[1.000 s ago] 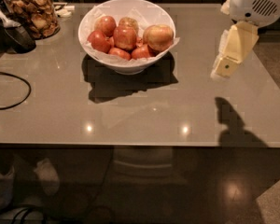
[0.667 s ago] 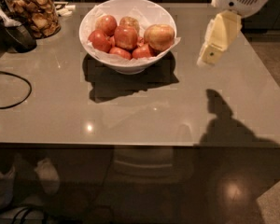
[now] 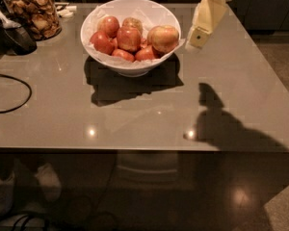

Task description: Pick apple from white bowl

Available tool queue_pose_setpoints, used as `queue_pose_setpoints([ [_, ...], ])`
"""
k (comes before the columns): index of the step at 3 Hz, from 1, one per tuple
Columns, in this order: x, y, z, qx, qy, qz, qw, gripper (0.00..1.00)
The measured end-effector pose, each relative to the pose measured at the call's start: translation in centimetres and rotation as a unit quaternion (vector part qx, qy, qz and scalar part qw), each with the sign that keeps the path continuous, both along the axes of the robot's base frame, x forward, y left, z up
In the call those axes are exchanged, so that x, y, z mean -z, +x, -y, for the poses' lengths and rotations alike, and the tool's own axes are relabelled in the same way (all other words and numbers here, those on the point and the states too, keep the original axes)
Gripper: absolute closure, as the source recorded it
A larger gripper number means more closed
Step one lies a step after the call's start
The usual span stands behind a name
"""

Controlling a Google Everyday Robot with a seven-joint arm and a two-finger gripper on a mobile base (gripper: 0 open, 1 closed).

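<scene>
The white bowl (image 3: 130, 67) stands at the back middle of the grey table, lined with crumpled white paper and holding several apples. The large pale yellow-tan apple (image 3: 164, 37) lies at the bowl's right side, on top. Deep red apples (image 3: 128, 37) fill the rest. My gripper (image 3: 200, 36) hangs from the top right, cream-coloured, pointing down and left. Its tip is just right of the bowl's rim, close to the pale apple and high above the table. It holds nothing.
A glass jar of brown snacks (image 3: 32, 13) stands at the back left, beside a dark scoop (image 3: 17, 35). A black cable (image 3: 9, 94) loops on the table's left side. The table's front edge (image 3: 135, 149) runs across the middle; the floor lies below.
My gripper has moved left and towards the bowl, from over the table's right side to just beside the bowl's right rim. The apples and bowl have not moved.
</scene>
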State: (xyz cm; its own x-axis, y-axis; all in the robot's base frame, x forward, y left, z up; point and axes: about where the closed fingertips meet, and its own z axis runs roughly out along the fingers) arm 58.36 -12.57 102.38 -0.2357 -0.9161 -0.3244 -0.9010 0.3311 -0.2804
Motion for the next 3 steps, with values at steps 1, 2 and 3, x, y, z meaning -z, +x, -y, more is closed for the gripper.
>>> queue_pose_setpoints([
  [1, -0.6, 1.5, -1.5, 0.001, 0.004, 0.021, 0.9998, 0.00],
  [2, -0.8, 3.1, -3.1, -0.002, 0.005, 0.024, 0.9997, 0.00],
  [3, -0.9, 4.7, -4.4, -0.009, 0.006, 0.020, 0.9997, 0.00],
])
